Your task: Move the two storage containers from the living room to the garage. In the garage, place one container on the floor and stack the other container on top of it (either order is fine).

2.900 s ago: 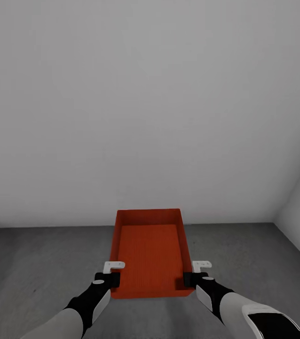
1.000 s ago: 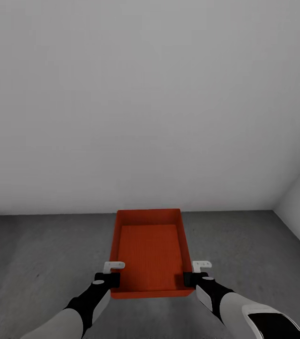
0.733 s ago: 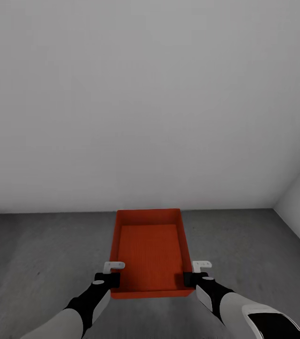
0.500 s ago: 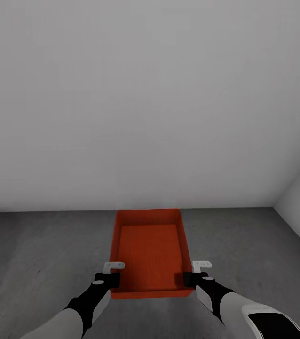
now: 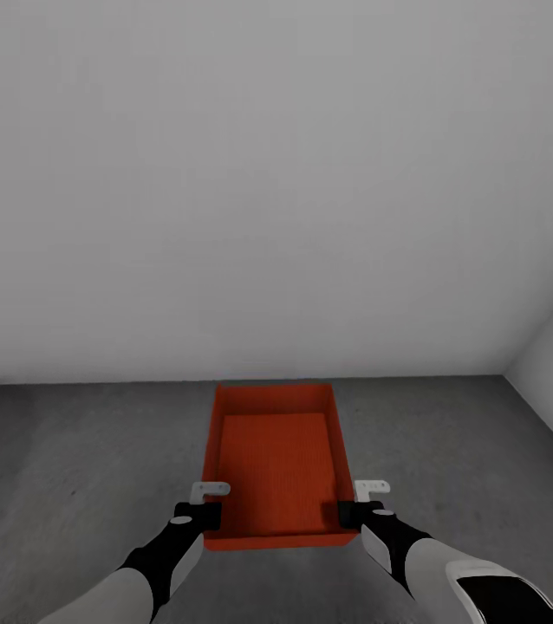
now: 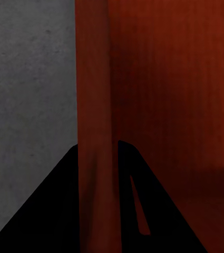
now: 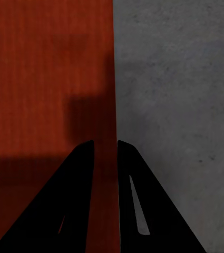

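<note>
- Head view: left gripper (image 5: pixel 208 513) pinches the storage container's (image 5: pixel 278 464) left wall near its near corner; right gripper (image 5: pixel 351 511) grips the right wall.
- Container held above the grey floor (image 5: pixel 68 485).
- Far beyond, a white wall (image 5: pixel 268 191).

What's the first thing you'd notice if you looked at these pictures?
The bright orange-red storage container, held out in front of the robot above the dark grey concrete floor. The left gripper and right gripper each pinch one of its side walls near the close end. Behind it rises a plain white wall.
</note>
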Robot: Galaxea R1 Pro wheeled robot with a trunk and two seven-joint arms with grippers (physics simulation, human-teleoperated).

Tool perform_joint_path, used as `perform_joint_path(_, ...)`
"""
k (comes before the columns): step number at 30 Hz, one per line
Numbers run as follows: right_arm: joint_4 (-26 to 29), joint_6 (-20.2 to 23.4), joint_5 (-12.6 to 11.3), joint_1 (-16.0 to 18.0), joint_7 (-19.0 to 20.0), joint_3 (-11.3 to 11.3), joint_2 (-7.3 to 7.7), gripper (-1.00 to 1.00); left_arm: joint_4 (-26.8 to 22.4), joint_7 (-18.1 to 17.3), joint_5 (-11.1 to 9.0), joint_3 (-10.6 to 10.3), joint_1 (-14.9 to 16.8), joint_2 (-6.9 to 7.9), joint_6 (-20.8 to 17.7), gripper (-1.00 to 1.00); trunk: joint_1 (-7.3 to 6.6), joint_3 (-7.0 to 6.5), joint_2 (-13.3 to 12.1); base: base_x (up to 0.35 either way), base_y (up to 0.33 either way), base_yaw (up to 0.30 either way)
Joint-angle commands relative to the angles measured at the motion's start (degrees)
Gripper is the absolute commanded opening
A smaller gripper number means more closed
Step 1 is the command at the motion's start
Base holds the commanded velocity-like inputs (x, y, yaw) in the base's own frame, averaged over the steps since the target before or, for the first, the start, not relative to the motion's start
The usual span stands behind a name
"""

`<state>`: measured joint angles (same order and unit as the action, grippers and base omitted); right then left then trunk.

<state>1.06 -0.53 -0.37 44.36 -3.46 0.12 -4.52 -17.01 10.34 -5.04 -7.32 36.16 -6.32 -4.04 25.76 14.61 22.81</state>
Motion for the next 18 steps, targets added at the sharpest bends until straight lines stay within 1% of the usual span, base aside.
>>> perform_joint_path(1,-0.2,-0.1,-0.4,0.0,-2.9,-1.6,0.12,-1.0,-0.3,1.5,0.7,0.5,0.1,0.08,1.7,-1.0,0.03,0.2,0.1,0.0,0.0,0.0)
perform_joint_path(18,-0.2,-0.1,-0.4,0.0,-2.9,-1.6,0.12,-1.0,-0.3,1.5,0.7,0.5,0.1,0.08,1.7,-1.0,0.03,1.75,0.1,0.0,0.0,0.0)
